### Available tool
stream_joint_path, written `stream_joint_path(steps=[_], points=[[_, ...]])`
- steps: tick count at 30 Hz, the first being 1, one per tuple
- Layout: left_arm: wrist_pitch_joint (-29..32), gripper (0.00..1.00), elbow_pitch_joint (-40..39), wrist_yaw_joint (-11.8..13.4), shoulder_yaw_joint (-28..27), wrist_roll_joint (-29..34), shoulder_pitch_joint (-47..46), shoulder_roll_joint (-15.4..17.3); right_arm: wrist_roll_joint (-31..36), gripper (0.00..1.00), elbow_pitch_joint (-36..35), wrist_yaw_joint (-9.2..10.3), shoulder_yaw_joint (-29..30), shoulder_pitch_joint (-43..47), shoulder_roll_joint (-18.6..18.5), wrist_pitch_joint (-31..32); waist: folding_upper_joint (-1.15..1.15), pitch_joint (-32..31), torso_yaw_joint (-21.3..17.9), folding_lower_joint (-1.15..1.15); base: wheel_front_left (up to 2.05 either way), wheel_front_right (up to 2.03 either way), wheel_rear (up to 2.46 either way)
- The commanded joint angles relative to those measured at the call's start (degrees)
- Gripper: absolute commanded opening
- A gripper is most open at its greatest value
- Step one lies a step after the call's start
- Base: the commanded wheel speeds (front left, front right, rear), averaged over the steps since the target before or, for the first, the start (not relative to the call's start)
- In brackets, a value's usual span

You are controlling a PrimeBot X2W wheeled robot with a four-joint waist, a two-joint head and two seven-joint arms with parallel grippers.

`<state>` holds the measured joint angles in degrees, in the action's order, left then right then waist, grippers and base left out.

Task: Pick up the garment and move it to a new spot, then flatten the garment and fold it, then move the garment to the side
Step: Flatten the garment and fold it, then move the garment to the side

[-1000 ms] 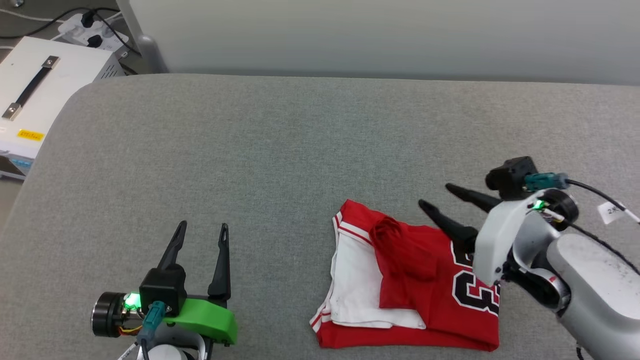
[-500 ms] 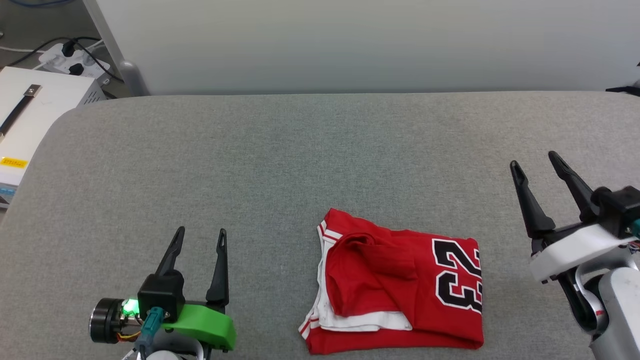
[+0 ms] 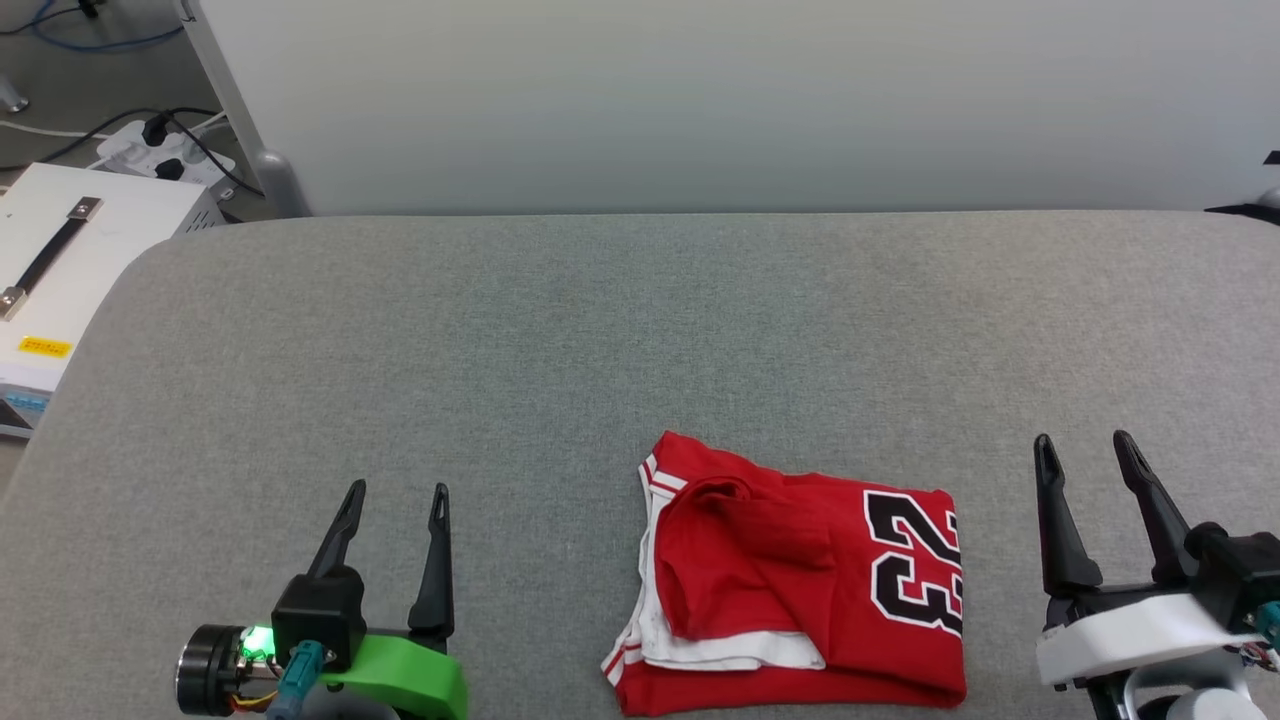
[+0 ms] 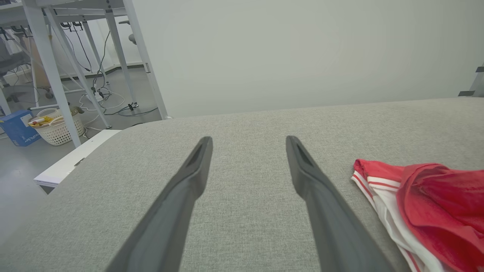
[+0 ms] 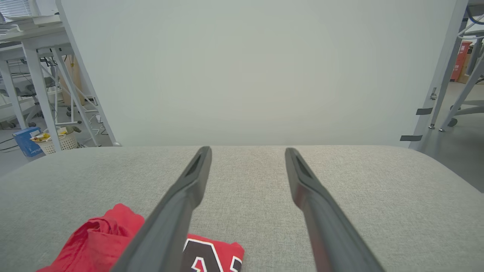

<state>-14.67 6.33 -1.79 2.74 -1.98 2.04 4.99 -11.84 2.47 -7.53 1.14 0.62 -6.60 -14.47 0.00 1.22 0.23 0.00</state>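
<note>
Obscured / cropped items
Garment (image 4: 435,204): cut by rt + btm edges in left wrist view; part behind finger (image 5: 166,226) in right wrist view. White box (image 3: 120,220): cut by head view's left edge, label (image 3: 44,347) illegible.

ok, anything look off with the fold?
The red T-shirt is folded untidily: a rumpled red flap bunches over the white sleeve at its left edge. The left gripper and right gripper sit open, clear of it.

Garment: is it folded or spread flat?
Folded: the garment lies as a compact layered bundle on the grey surface, red fabric lapped over white, loosely rather than crisply.
</note>
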Motion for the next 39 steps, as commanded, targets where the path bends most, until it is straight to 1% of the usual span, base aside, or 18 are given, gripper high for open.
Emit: stream_joint_path(steps=[1, 6, 13, 24, 27, 30, 32, 34, 36, 39], points=[[-0.33, 1.0, -0.43, 0.08, -0.16, -0.08, 1.01, -0.32, 0.48, 1.0, -1.04, 0.04, 0.34, 1.43, 0.42, -0.51, 0.0, -0.29, 0.22, 0.0, 0.0, 0.0, 0.0], [-0.33, 1.0, -0.72, -0.04, 0.1, -0.14, 1.83, -0.48, 1.04, 1.0, -3.28, 0.04, 0.9, 4.96, 1.84, -0.51, 0.0, -1.01, 0.68, 0.0, 0.0, 0.0, 0.0], [-0.33, 1.0, -0.81, -0.11, 0.22, -0.17, 2.53, -0.62, 2.96, 1.0, -5.48, 0.04, -1.02, 9.01, 2.83, -0.52, 0.0, -1.34, 0.87, 0.0, 0.0, 0.0, 0.0], [-0.33, 1.0, -0.36, -0.28, 0.14, 0.01, 2.53, -0.64, 4.85, 1.0, -5.45, 0.04, -1.28, 9.92, 3.21, -0.52, 0.0, -1.21, 1.02, 0.0, 0.0, 0.0, 0.0], [-0.33, 1.0, -0.25, -0.34, 0.09, 0.04, 2.46, -0.66, 5.71, 1.0, -5.34, 0.04, -1.21, 8.85, 2.54, -0.52, 0.0, -0.96, 0.99, 0.0, 0.0, 0.0, 0.0], [-0.33, 1.0, -0.21, -0.35, 0.07, 0.03, 2.34, -0.67, 5.86, 1.0, -5.79, 0.04, -0.83, 7.2, 1.02, -0.52, 0.0, -0.76, 0.96, 0.0, 0.0, 0.0, 0.0], [-0.33, 1.0, -0.2, -0.35, 0.04, 0.01, 2.21, -0.69, 4.57, 1.0, -5.68, 0.04, -0.23, 5.55, -0.43, -0.52, 0.0, -0.57, 0.96, 0.0, 0.0, 0.0, 0.0], [-0.33, 1.0, -0.17, -0.41, 0.08, 0.03, 1.95, -0.7, 3.28, 1.0, -5.7, 0.04, 0.43, 3.57, -2.89, 0.4, 0.0, -0.3, 1.05, 0.0, 0.0, 0.0, 0.0], [-0.33, 1.0, -0.16, -0.55, 0.18, 0.1, 1.57, -0.67, 0.54, 1.0, -6.05, 0.04, 1.1, 1.56, -5.12, 3.03, 0.0, 0.13, 1.19, 0.0, 0.0, 0.0, 0.0], [-0.33, 1.0, -0.14, -0.75, 0.29, 0.17, 0.95, -0.6, -4.21, 1.0, -6.65, 0.04, 0.61, -1.48, -10.49, 9.34, 0.0, 0.73, 1.44, 0.0, 0.0, 0.0, 0.0]])
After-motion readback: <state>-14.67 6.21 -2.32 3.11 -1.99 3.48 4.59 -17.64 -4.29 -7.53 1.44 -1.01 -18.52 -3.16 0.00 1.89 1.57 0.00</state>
